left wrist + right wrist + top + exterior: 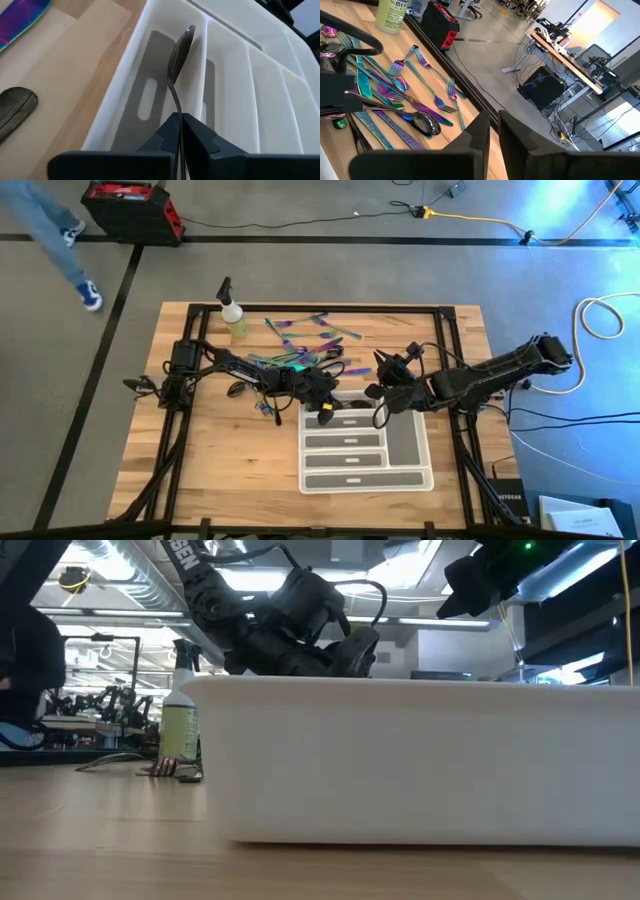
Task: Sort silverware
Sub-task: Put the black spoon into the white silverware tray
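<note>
A pile of iridescent forks, spoons and knives lies flat on the wooden table beyond the white compartment tray. My left gripper is over the tray's far left corner, shut on a dark spoon. The spoon's bowl hangs over a grey-lined compartment. Another dark spoon lies on the table beside the tray. My right gripper hovers over the tray's far edge, holding nothing, its fingers a narrow gap apart. My left gripper pinches the dark spoon's slim handle between its two fingers. The handle runs along the fingers and the bowl sticks out ahead of them. The spoon is lifted clear, above the tray's compartment; the handle's back end is hidden between the fingers.
A yellow-green spray bottle stands near the table's far left corner. The tray's high white wall fills the low view. Bare wood lies left of and in front of the tray. A person's legs cross the floor beyond the table.
</note>
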`<state>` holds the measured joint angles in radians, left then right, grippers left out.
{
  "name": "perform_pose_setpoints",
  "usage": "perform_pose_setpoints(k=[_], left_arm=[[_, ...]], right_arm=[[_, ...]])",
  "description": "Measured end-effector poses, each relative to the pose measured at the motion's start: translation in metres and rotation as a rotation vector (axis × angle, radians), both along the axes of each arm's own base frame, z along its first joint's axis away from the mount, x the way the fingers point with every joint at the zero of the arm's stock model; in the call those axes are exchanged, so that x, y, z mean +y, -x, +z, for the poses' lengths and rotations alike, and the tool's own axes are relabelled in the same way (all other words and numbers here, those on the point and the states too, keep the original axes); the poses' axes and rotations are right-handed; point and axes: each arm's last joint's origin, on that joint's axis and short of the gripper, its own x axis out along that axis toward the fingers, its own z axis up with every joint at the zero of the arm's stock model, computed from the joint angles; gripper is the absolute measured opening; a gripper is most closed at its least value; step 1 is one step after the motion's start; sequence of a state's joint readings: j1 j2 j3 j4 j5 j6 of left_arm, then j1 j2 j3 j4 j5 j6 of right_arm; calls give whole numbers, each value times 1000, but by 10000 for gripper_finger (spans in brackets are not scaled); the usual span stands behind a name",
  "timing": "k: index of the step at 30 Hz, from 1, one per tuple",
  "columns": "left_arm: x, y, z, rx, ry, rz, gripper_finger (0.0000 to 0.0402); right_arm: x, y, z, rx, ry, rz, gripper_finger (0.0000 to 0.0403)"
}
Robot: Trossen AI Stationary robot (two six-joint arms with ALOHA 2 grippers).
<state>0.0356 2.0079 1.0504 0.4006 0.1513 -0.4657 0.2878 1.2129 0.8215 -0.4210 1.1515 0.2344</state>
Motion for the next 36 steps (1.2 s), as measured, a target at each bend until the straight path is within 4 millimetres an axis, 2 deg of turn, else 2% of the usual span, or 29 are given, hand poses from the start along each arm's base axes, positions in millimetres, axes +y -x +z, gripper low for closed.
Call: perform_pose_setpoints(k=[3, 13, 24, 27, 33, 36], left_arm=[[-2, 1, -2, 19, -24, -13, 10], [0, 3, -4, 54, -160, -7, 75], [0, 2, -1, 24, -257, -12, 80], [-3, 3, 5, 0, -299, -39, 80], [-7, 7, 39, -72, -447, 4, 80], [-10, 14, 56, -49, -528, 64, 80]], right_arm=[[0, 0, 0, 0, 0, 0, 21], [0, 0, 0, 0, -1, 1, 21], [0, 0, 0, 4, -13, 14, 21], [0, 0, 0, 6, -13, 14, 21], [0, 0, 0, 6, -12, 14, 21], [0, 0, 0, 6, -12, 14, 21]])
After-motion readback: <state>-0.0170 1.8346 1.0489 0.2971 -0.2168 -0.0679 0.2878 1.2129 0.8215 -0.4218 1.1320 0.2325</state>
